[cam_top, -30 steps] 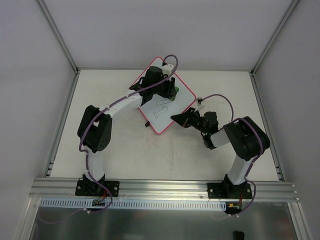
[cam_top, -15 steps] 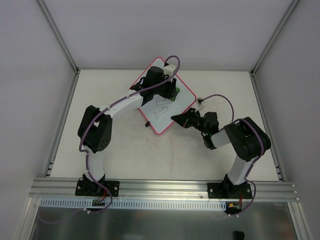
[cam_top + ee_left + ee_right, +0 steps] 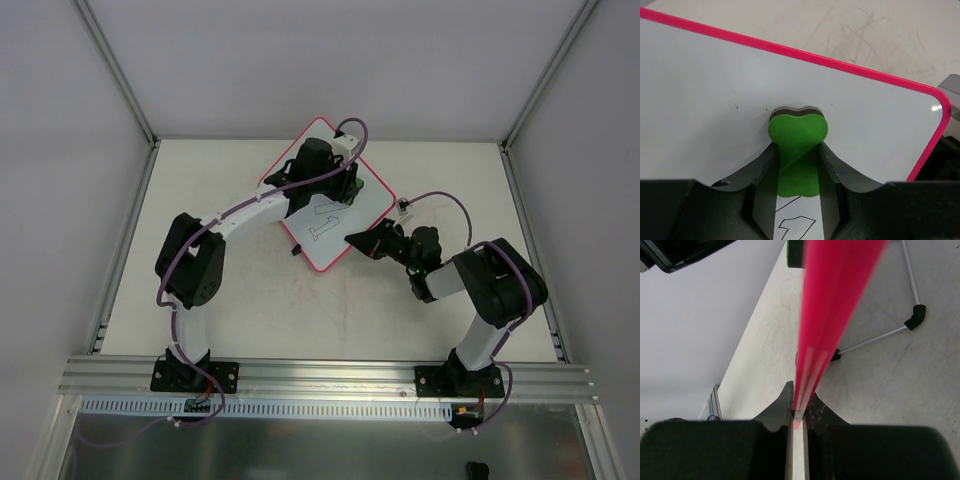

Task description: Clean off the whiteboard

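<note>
The whiteboard is white with a red-pink rim and stands propped at an angle at the back middle of the table. A black outlined "1" is on it. My left gripper is shut on the green eraser and presses it against the board, just above the "1" and a stray line. My right gripper is shut on the board's lower right rim, seen edge-on in the right wrist view.
A thin metal stand leg with black joints rests on the table behind the board. A small black clip sits at the board's lower left edge. Grey enclosure walls and aluminium rails border the table.
My left gripper has kept the eraser at about the same spot on the board. The "1" and the stray line above it remain. The board and right gripper shifted slightly right.
</note>
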